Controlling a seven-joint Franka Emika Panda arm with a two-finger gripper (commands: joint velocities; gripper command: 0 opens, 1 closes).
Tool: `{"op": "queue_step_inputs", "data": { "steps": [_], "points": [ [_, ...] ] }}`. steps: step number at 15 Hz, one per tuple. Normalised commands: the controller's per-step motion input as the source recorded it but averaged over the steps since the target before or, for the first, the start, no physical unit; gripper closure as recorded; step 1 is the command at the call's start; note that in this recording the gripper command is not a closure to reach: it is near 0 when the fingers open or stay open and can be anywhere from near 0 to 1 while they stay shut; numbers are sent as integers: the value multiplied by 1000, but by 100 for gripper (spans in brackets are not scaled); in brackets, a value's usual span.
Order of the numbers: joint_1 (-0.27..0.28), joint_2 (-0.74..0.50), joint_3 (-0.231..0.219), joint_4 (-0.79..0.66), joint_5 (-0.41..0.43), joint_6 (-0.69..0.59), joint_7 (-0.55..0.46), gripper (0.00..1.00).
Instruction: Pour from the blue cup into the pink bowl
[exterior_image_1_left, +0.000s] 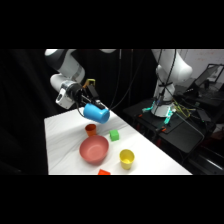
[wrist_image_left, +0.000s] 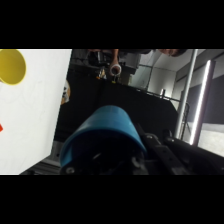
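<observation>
— While my two-finger gripper (exterior_image_1_left: 86, 101) is clamped on it, where does the small bright blue plastic cup (exterior_image_1_left: 96, 113) sit?

— I hold it in the air above the white table (exterior_image_1_left: 62, 145), tipped well over on its side. In the wrist view the blue cup (wrist_image_left: 106, 134) fills the lower middle, closed in my grasp.

— And the receiving vessel?

— The wide, shallow pinkish-red bowl (exterior_image_1_left: 94, 150) stands on the table below the cup, towards the near edge. A small orange cup (exterior_image_1_left: 90, 130) stands just beside its far rim, almost under the blue cup.

— Other items?

— A small green block (exterior_image_1_left: 114, 135) lies near the bowl. A yellow plastic cup (exterior_image_1_left: 126, 159) stands near the bowl's other side.
</observation>
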Motion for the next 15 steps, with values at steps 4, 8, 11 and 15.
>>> {"op": "queue_step_inputs", "data": {
  "steps": [4, 8, 11, 15],
  "points": [
    [278, -596, -249, -490, -239, 542, -50, 8],
    [293, -773, -120, -898, -330, 771, -95, 8],
    [229, -731, -40, -984, -340, 887, -62, 8],
    [149, -643, 21, -990, -298, 977, 56, 8]
  ]
}}
